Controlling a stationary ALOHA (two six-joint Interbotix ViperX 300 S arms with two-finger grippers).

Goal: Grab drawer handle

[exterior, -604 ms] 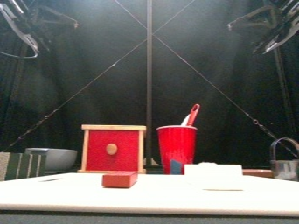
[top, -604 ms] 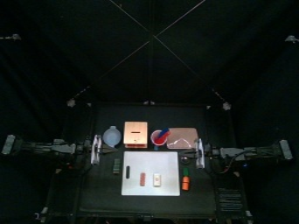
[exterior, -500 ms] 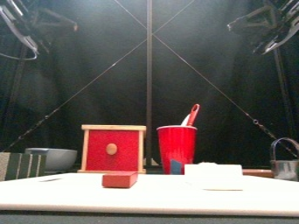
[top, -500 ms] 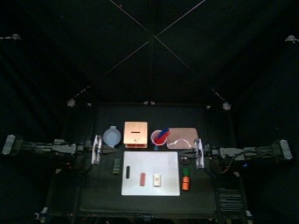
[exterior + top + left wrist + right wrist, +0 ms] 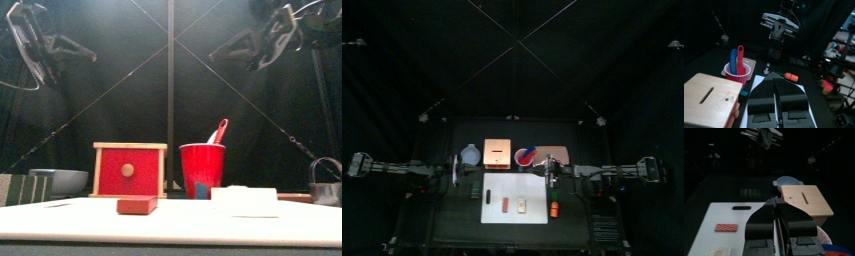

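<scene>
1. The left gripper hangs high above the table's left side, its jaws pressed together on nothing
2. The right gripper hangs high on the right side, jaws likewise together and empty
3. The drawer handle, a small tan oval, sits at the middle of the red face of the wooden drawer box, well below and apart from both grippers
4. A red cup holding a red utensil stands just right of the box in the front view
5. A white cutting board lies in front, bearing a red block and a pale sponge-like piece
6. A grey bowl sits left of the box
</scene>
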